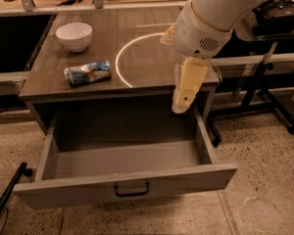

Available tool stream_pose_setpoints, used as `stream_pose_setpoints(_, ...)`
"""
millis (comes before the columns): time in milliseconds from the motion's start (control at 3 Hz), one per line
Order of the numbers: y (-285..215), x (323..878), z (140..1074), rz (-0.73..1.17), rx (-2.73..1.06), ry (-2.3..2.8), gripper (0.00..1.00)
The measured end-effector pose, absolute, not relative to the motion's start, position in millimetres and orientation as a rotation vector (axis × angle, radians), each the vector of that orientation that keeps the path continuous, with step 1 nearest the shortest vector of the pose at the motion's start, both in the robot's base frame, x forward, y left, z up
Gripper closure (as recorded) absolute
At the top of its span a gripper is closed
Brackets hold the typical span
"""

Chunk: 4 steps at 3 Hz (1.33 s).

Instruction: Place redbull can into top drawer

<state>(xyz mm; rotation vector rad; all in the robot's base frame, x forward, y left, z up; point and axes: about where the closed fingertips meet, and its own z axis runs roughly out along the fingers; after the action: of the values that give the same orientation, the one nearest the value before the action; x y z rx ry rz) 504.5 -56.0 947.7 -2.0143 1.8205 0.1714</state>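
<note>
Camera view: the redbull can (87,73) lies on its side near the desk's (152,77) front-left corner. My hand (179,106) hangs over the desktop's right side, near the front edge. It is released. I'd grip across the can's width.

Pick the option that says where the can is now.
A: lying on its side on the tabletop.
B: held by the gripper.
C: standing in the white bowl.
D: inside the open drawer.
A: the can lies on its side on the tabletop near the bowl, while the gripper hangs over the tabletop's right side.
</note>
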Motion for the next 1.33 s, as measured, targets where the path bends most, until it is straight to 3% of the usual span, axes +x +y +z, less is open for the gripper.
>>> stream_pose_setpoints(667,-34.2,530.1,939.4,0.186,-1.992,1.767,0.00)
stream_pose_setpoints(1333,35.2,595.0,918.3,0.155,-2.064,1.652,0.00)
